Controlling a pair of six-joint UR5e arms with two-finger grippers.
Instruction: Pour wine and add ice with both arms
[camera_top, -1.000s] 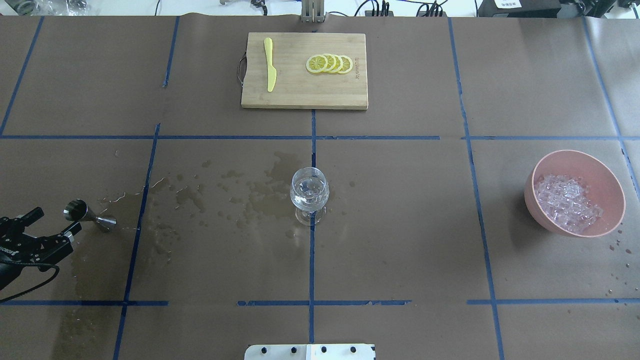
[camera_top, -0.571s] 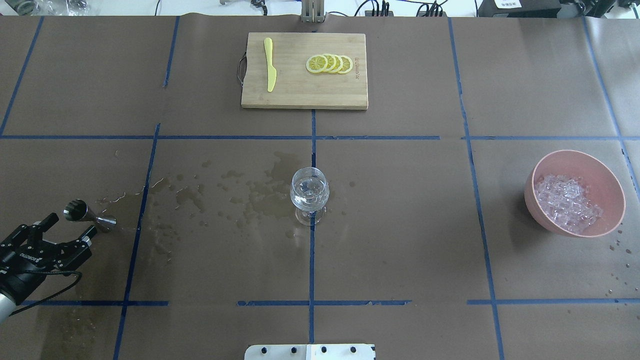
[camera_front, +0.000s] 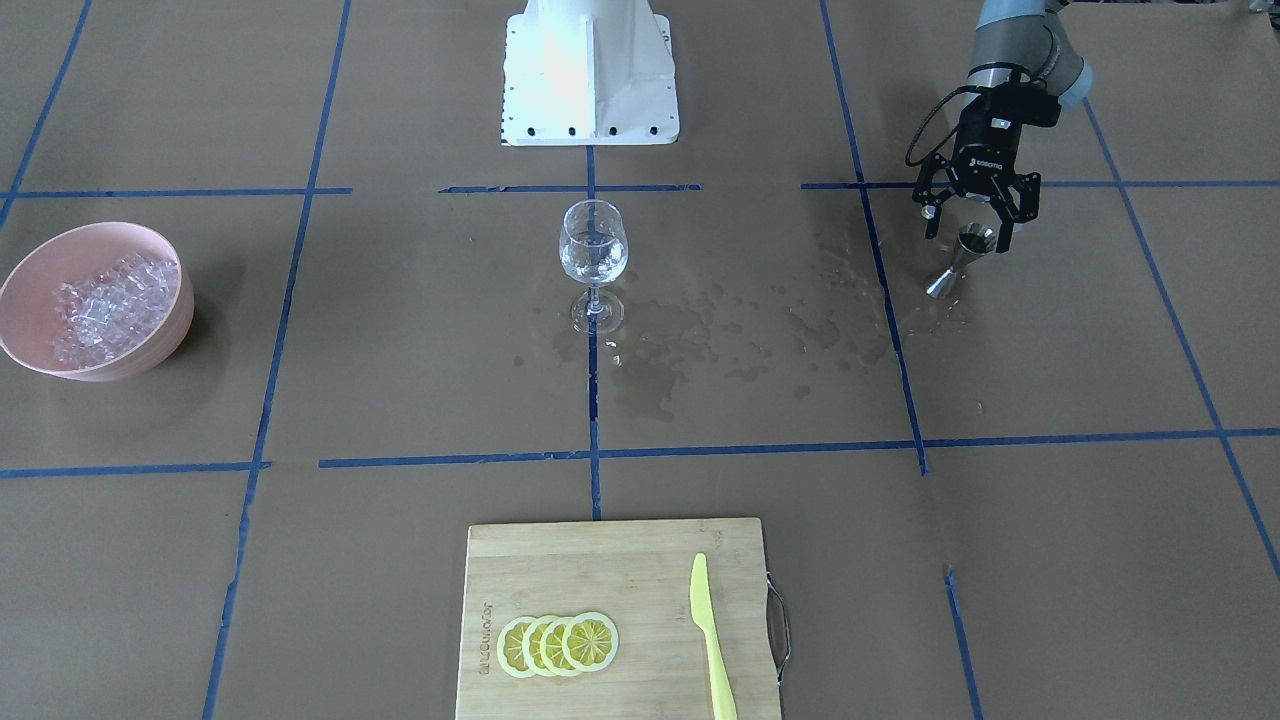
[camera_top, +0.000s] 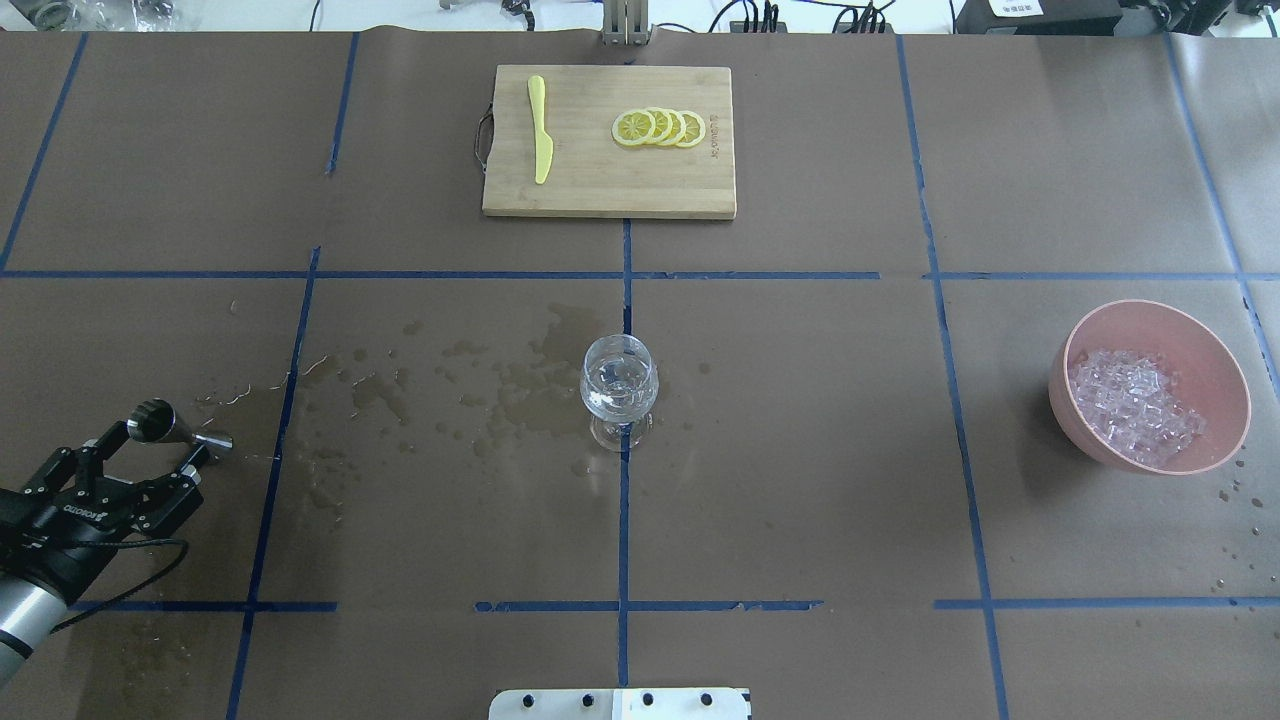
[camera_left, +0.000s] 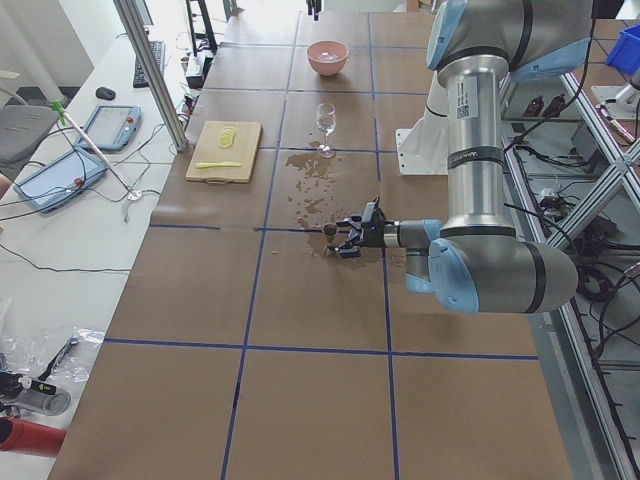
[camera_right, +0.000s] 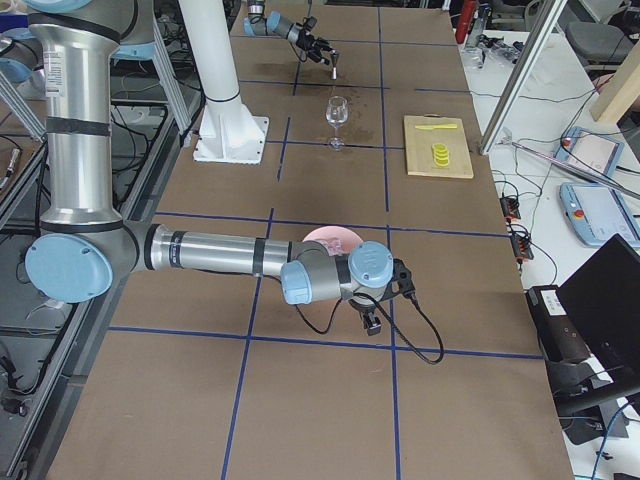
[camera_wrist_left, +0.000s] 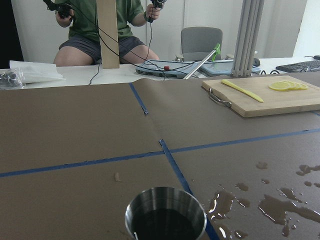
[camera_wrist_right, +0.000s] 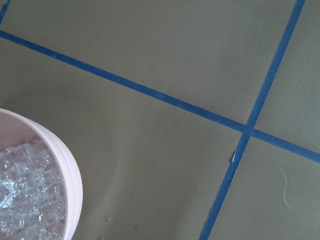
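A wine glass (camera_top: 620, 385) with a little clear wine in it stands at the table's centre, also in the front view (camera_front: 593, 250). A pink bowl (camera_top: 1215, 350) at the right holds the ice (camera_top: 1135, 405). A steel jigger (camera_top: 175, 430) stands upright at the left. My left gripper (camera_top: 155, 448) is open with a finger on each side of the jigger's upper cup, as the front view (camera_front: 968, 232) shows. The jigger's mouth (camera_wrist_left: 165, 217) is close under the left wrist camera. My right gripper (camera_right: 370, 320) shows only in the two side views, near the bowl; I cannot tell its state.
A wooden cutting board (camera_top: 610, 185) at the far side carries lemon slices (camera_top: 660, 128) and a yellow knife (camera_top: 540, 130). Wet spills (camera_top: 520, 395) spread between the jigger and the glass. The white base (camera_front: 590, 70) stands at the near edge. The bowl's rim (camera_wrist_right: 70, 170) fills the right wrist view's lower left.
My left gripper has come down a little and its fingertips have moved right at the jigger. The glass, the bowl and the jigger have not moved.
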